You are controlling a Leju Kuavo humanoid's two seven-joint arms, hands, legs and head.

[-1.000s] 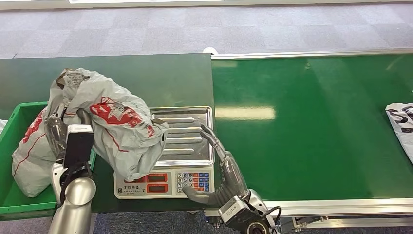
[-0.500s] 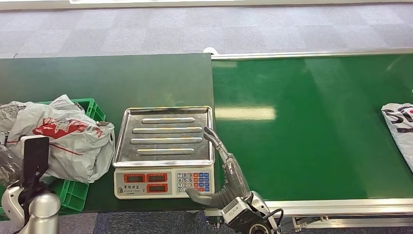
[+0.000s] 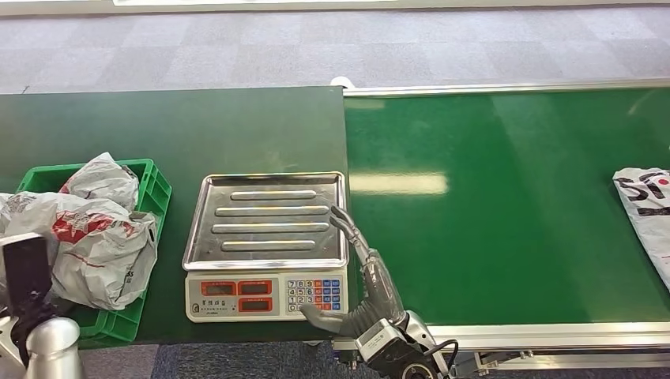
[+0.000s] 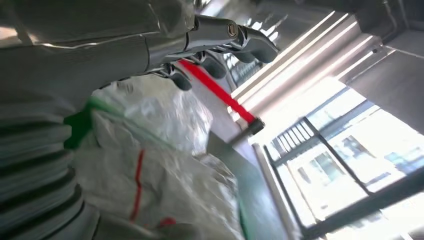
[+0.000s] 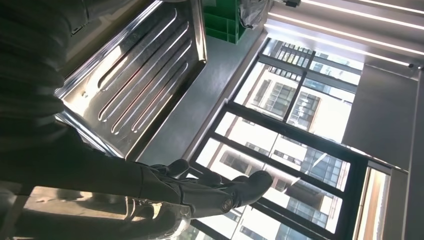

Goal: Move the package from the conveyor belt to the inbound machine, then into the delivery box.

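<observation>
A green table and belt stand on grey carpet. The bag lies in the green box, far left, touching the left hand, whose grip I cannot tell. The right hand, fingers apart, rests beside the scale.

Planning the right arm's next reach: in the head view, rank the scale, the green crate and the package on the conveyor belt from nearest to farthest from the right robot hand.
1. Scale, right beside the right robot hand, toward the left.
2. Green crate, far left, beyond the scale.
3. Package on the conveyor belt, at the far right edge.
</observation>
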